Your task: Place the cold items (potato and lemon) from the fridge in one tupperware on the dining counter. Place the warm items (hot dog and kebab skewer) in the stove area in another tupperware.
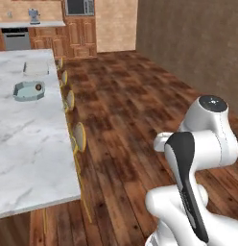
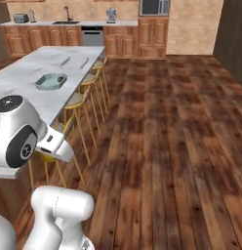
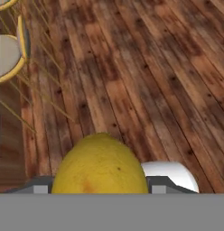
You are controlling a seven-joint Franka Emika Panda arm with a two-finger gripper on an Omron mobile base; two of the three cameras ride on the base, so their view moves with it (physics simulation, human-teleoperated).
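While the white arm stands folded low over the dark plank floor [image 2: 167, 146], its gripper [image 3: 100, 189] holds a yellow, rounded lemon [image 3: 100, 167] between its jaws; the hand view shows the fruit swelling up from the bottom edge with a grey finger [image 3: 39, 187] at either side of it. In the right base view a patch of the same yellow shows just under the arm's white wrist, in front of a stool. To the arm's left runs the long white marble dining counter [image 1: 29, 144], lined with round-seated stools on thin yellow legs [image 1: 78, 137]. On it, well apart from the arm, sits an octagonal pale-blue tupperware [image 1: 29, 90] with a small brown item [image 1: 39, 87] inside, too small to identify. Beyond it lies a second, clear rectangular tupperware [image 1: 36, 68]. Wooden cabinets [image 2: 142, 36] line the far wall.
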